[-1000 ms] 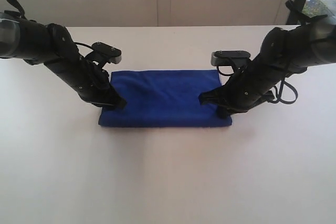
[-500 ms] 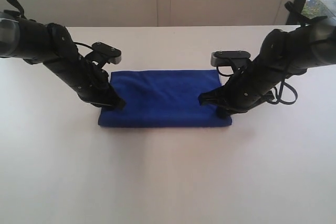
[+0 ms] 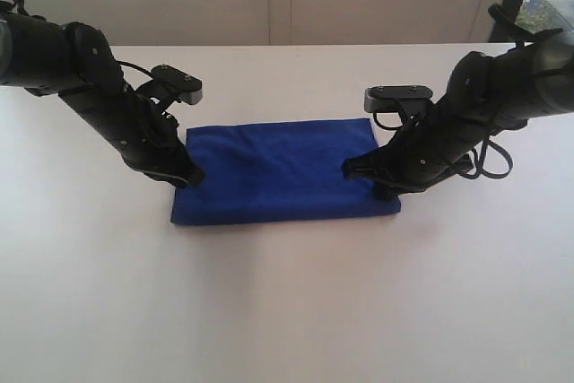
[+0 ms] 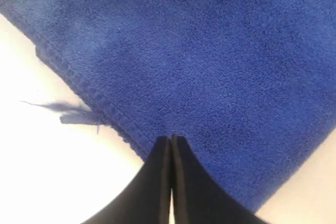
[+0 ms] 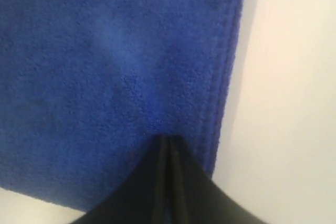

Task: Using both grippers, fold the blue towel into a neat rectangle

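The blue towel (image 3: pixel 282 170) lay flat near the middle of the white worktop (image 3: pixel 287 311), folded into a wide rectangle with its long sides running across between the two arms. Its colour was a deep, even royal blue with a soft, fine-napped pile. The near edge was straight; the upper surface showed a few shallow ripples. A stitched hem (image 5: pixel 223 77) ran along the short side by the right arm, and a tuft of frayed threads (image 4: pixel 73 113) trailed from the hem onto the worktop by the left arm. The left tool (image 3: pixel 190 175) was almost closed, its tips set down just inside the towel's left short edge. The right tool (image 3: pixel 352 168) was fully closed, tips on the cloth near the right short edge. Whether either tool had any cloth nipped could not be determined.
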Action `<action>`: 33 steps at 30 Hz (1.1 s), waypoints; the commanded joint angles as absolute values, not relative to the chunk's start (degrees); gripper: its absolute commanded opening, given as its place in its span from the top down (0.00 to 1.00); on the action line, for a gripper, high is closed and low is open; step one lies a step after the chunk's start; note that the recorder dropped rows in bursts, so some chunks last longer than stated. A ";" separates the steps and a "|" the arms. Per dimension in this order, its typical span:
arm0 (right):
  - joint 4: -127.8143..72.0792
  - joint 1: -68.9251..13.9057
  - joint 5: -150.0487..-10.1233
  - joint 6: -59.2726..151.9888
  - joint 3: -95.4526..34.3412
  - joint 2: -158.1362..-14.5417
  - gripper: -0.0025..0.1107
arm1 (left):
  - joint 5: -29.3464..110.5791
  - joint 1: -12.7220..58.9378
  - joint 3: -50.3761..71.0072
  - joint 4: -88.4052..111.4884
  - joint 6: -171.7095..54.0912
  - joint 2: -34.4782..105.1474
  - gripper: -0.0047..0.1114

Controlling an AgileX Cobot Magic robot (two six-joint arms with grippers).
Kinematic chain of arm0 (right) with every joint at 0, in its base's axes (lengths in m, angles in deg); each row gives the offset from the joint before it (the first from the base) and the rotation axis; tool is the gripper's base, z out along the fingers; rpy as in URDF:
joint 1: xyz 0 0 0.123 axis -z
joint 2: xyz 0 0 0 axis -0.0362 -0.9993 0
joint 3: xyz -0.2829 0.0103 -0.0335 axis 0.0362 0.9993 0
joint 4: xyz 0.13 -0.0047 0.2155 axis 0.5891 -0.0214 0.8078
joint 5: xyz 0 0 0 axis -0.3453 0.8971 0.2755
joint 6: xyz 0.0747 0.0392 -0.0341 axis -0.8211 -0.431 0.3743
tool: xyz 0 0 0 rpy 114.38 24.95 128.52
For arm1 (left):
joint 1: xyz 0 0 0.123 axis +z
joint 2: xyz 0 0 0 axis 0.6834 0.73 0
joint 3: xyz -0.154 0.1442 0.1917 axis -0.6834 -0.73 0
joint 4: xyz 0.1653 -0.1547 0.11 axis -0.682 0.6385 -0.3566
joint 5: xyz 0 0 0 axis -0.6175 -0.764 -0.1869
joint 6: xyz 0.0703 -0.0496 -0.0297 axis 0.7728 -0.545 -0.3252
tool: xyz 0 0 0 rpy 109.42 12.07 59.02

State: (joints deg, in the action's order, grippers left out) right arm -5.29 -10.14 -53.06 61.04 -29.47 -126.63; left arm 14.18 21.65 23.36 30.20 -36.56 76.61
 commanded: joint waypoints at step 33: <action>-5.55 -10.00 -56.64 60.67 -44.50 -134.67 0.98 | 26.04 21.94 23.07 43.21 -36.95 79.02 0.96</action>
